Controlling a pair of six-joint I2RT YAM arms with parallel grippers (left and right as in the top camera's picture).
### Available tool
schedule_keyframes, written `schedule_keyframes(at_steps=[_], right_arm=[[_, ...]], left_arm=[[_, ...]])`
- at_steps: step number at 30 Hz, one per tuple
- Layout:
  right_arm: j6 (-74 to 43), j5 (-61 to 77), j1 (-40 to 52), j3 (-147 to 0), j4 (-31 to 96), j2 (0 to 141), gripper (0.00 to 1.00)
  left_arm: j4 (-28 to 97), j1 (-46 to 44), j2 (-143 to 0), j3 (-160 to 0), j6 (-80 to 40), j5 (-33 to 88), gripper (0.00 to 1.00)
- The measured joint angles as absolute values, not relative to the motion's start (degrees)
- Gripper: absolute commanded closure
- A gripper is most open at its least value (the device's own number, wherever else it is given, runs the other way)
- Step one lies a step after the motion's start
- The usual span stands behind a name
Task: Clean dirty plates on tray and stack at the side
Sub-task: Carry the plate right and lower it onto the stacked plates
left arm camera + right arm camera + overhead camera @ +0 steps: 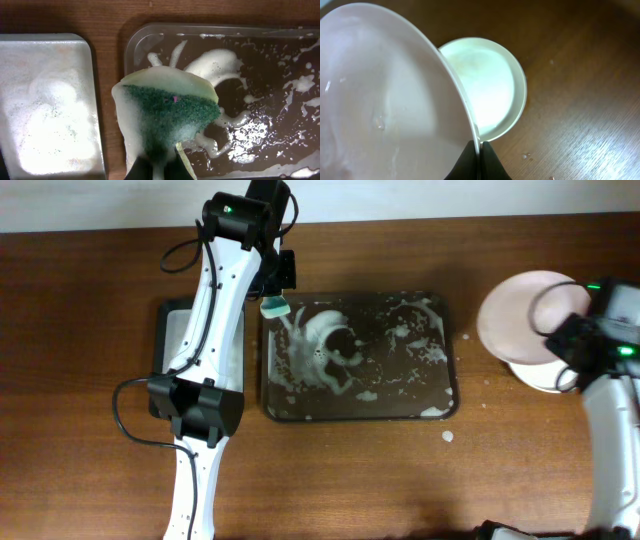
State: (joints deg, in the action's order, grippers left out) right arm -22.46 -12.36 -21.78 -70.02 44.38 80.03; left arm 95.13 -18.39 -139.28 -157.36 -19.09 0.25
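Pinched at its rim by the closed right gripper (479, 151), a pale glossy plate (385, 100) hangs tilted, with wet beads on its smooth face. Below it and offset toward the near side, a second white plate (490, 85) rests flat on the wooden table (580, 75), right of the tray (455, 395). The held one overlaps it off-centre, so setting it down looks to need a shift nearer and a levelling. Both are round, shallow and hard-glazed, so they should nest. Well to the left, the left gripper (160, 169) clamps a soapy green sponge (170, 112) over the far left corner of the dark, foam-streaked tray, which carries no plate.
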Motion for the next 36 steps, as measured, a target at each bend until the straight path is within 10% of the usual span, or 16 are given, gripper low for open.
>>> schedule_keyframes(at_steps=[22, 28, 36], right_arm=[[-21.98, -0.78, -36.67, -70.02, 31.64, 102.83, 0.94], [-21.91, -2.37, -36.67, -70.02, 31.73, 102.94, 0.46], [-21.04, 0.32, -36.67, -71.02, 39.38, 102.39, 0.34]], left_arm=[[93.78, -20.78, -139.28, -157.36, -19.09, 0.25, 0.99], [93.78, -20.78, -139.28, -157.36, -19.09, 0.25, 0.99], [95.44, -18.33, -138.69, -157.36, -18.72, -0.21, 0.99]])
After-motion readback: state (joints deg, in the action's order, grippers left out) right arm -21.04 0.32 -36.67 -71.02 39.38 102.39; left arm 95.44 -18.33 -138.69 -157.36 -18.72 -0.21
